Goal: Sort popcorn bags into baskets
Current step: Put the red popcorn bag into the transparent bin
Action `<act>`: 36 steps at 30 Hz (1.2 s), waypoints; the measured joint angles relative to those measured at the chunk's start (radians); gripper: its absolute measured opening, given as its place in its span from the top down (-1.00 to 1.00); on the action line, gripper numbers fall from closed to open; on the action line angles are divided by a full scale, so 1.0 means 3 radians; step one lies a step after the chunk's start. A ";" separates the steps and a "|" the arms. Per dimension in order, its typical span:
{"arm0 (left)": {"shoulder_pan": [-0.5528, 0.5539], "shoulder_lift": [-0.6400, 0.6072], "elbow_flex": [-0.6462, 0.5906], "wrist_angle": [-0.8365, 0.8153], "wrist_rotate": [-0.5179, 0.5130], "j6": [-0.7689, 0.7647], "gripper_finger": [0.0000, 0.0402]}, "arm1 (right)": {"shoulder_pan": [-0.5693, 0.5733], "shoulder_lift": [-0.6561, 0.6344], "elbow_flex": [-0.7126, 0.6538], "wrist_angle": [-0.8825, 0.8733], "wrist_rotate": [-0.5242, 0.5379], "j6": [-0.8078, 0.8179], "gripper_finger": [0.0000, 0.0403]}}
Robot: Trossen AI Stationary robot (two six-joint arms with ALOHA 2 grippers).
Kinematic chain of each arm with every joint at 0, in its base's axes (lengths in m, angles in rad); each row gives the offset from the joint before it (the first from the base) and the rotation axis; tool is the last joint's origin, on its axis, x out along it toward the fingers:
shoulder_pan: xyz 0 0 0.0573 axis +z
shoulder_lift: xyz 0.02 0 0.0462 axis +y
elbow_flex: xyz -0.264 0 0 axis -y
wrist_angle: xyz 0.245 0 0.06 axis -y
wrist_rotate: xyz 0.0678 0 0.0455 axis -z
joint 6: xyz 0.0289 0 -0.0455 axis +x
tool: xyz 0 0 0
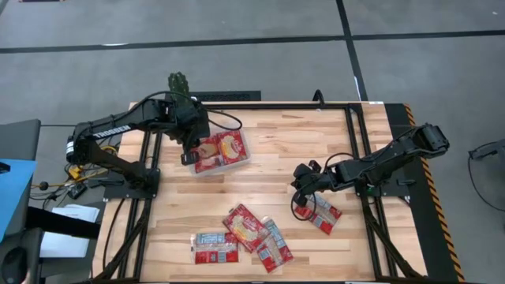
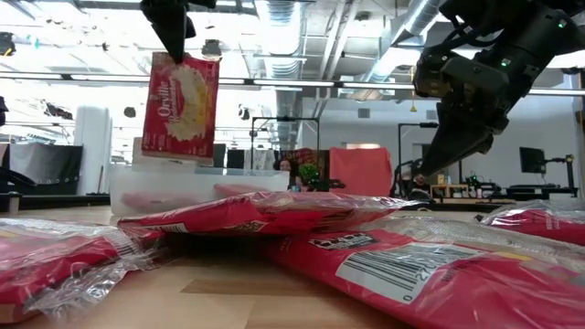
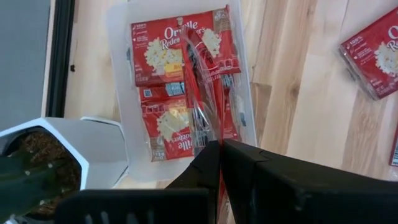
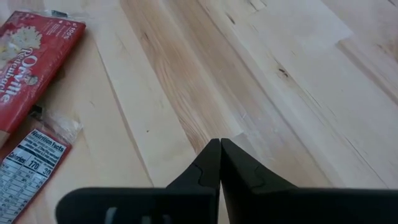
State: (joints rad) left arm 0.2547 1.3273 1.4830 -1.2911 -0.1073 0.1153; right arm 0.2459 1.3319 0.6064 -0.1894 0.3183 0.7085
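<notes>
My left gripper hovers over the clear tray at the table's far left and is shut on a red popcorn bag, which hangs above it. The tray holds two or three more red packets. Several other bags lie flat on the wood: a group near the near edge and one beside my right gripper. My right gripper is shut and empty above bare wood; in the low view it hangs at the right. My left gripper pinches the bag by its top edge between the two fingers, coming from above and pointing down. The bag hangs upright below the fingers, lifted clear over the tray. In the wrist view it shows edge-on, running down from the fingertips.
A white hexagonal pot with a cactus stands just beyond the tray, close to my left arm; it also shows in the left wrist view. A black frame borders the table. Bare wood lies between the tray and my right gripper.
</notes>
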 joint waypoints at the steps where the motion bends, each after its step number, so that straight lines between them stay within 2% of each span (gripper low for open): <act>1: 0.0019 0.0000 0.0000 0.0002 0.0028 0.0021 1.00 | 0.0000 0.0000 0.0000 0.0007 -0.0001 0.0001 0.84; 9: 0.0190 0.0000 0.0000 0.0096 0.0167 0.0134 1.00 | 0.0001 0.0000 0.0000 0.0037 -0.0003 0.0001 0.91; 16: 0.0318 -0.0023 -0.0001 0.0139 0.0294 0.0156 1.00 | 0.0001 0.0000 0.0000 0.0037 -0.0004 0.0000 0.84; 21: 0.0410 -0.0236 -0.0001 0.0408 0.0444 0.0063 1.00 | 0.0001 0.0000 0.0000 0.0037 -0.0004 0.0000 0.83; 26: 0.0562 -0.0479 -0.0001 0.0394 0.0376 0.0036 1.00 | 0.0001 0.0000 0.0000 0.0038 -0.0005 -0.0001 0.88; 30: 0.0585 -0.0507 -0.0001 0.0377 0.0431 0.0057 1.00 | 0.0001 0.0000 0.0000 0.0038 -0.0006 -0.0002 0.90; 36: 0.0592 -0.0632 -0.0427 0.0639 0.0432 0.0069 1.00 | 0.0001 -0.0001 0.0000 0.0048 -0.0010 0.0040 0.85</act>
State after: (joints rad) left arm 0.4324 1.1378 1.3549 -1.0993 0.0223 0.1360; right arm 0.2462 1.3316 0.6064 -0.1749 0.3153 0.7205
